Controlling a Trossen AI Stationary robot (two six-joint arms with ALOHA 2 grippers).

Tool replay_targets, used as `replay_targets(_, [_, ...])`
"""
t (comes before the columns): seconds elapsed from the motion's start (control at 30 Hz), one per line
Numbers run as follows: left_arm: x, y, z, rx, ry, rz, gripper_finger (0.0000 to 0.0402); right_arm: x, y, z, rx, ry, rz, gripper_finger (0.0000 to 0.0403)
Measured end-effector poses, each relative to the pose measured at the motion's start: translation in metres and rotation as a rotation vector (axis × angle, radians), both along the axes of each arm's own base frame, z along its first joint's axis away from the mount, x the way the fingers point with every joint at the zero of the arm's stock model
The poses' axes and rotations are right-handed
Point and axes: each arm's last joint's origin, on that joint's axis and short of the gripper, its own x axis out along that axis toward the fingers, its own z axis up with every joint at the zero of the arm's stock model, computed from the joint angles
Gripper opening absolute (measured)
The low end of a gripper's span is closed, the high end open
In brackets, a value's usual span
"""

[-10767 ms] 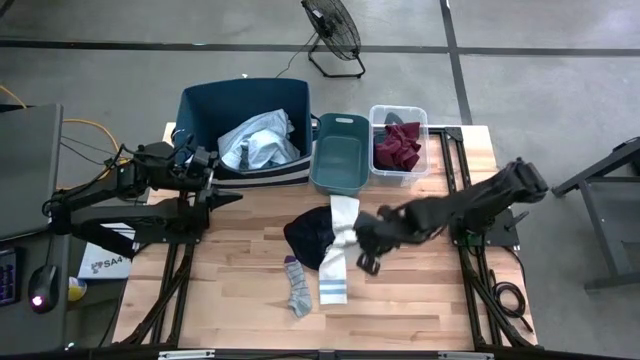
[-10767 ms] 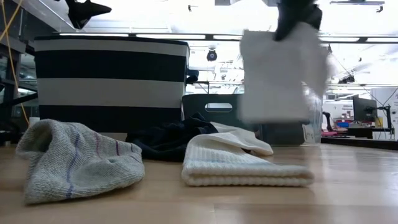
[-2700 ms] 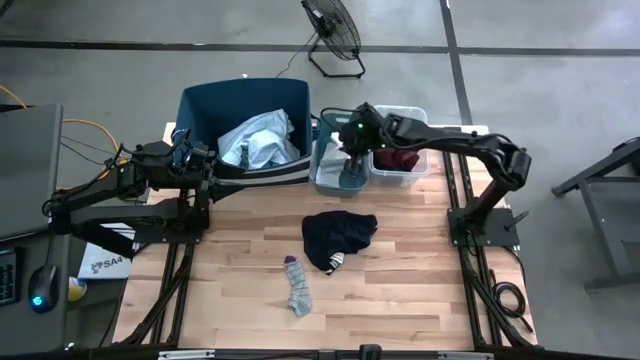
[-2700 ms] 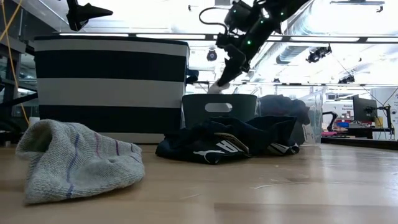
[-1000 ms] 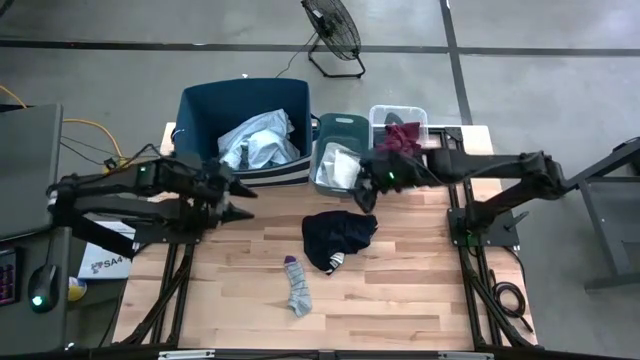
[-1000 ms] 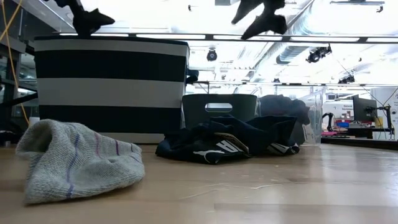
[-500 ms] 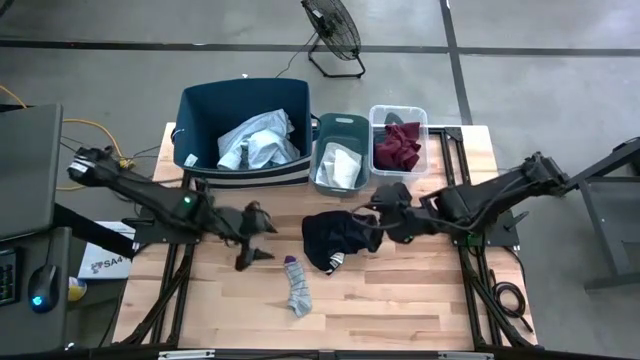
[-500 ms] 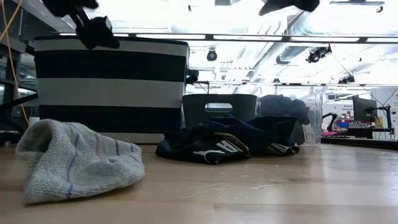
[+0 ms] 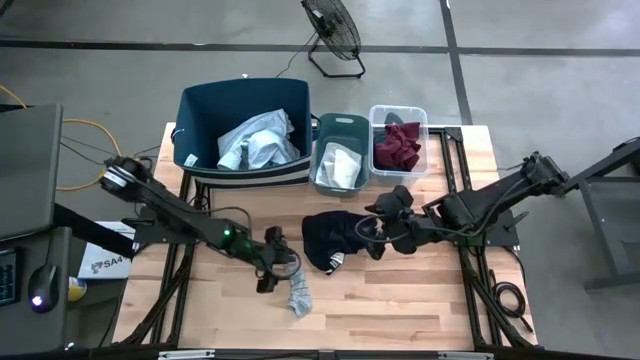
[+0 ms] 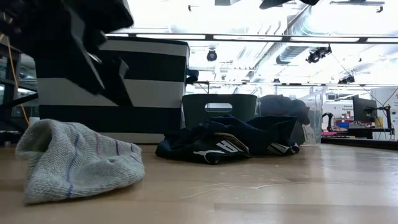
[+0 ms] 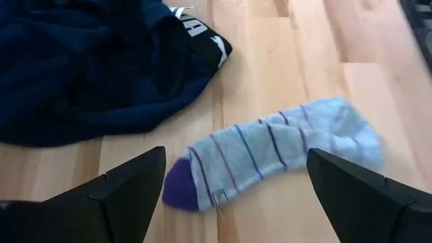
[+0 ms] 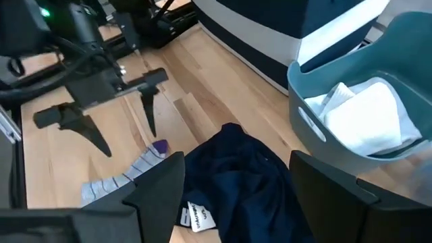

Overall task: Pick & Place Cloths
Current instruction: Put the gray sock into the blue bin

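A grey striped sock point(image 9: 298, 291) with a purple toe lies flat on the wooden table, near its front. My left gripper point(image 9: 278, 262) hovers open just above its toe end; in the left wrist view the sock point(image 11: 270, 148) lies between the two spread fingers point(image 11: 115, 196). A dark navy garment point(image 9: 335, 240) lies crumpled at the table's middle. My right gripper point(image 9: 372, 232) hangs open above that garment's right part point(image 12: 236, 175), touching nothing. In the low view the left gripper point(image 10: 81, 50) is above the sock point(image 10: 74, 158).
Along the far edge stand a large striped blue bin point(image 9: 200, 110) holding a pale shirt point(image 9: 255, 145), a teal bin point(image 9: 328, 180) holding a white sock point(image 12: 364, 115), and a clear bin point(image 9: 400, 112) with a maroon cloth point(image 9: 398, 148). Bare wood lies toward the near edge.
My left gripper has swung from beside the large bin toward the table's near edge and the right, sinking and rolling, down to the grey sock's toe. My right gripper has moved from the teal bin toward the near edge, over the navy garment. The left stays open; the right has opened.
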Motion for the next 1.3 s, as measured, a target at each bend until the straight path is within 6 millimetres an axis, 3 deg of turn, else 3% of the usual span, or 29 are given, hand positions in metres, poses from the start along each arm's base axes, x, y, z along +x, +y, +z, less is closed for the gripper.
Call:
replay_targets(0.23, [0.014, -0.006, -0.032, 0.029, 0.052, 0.037, 0.0351, -0.006, 0.004, -0.003, -0.06, 0.069, 0.058, 0.0259])
replay_targets(0.43, [0.017, -0.006, -0.049, 0.027, 0.099, 0.135, 0.035, -0.014, 0.011, -0.007, -0.09, 0.128, 0.095, 0.0259])
replay_targets(0.57, [0.018, -0.006, -0.056, 0.033, 0.113, 0.16, 0.033, -0.016, 0.015, -0.007, -0.094, 0.132, 0.11, 0.0259])
replay_targets(0.83, [0.019, -0.005, -0.06, 0.007, 0.116, 0.231, 0.0214, -0.016, 0.015, -0.007, -0.11, 0.136, 0.123, 0.0259])
replay_targets(1.1, [0.018, -0.006, -0.052, -0.04, 0.109, 0.203, 0.0018, -0.014, 0.017, -0.006, -0.083, 0.113, 0.13, 0.0259])
replay_targets(1.3, [0.017, -0.006, -0.038, -0.07, 0.059, 0.199, 0.0006, -0.008, 0.02, -0.004, -0.052, 0.053, 0.131, 0.0259])
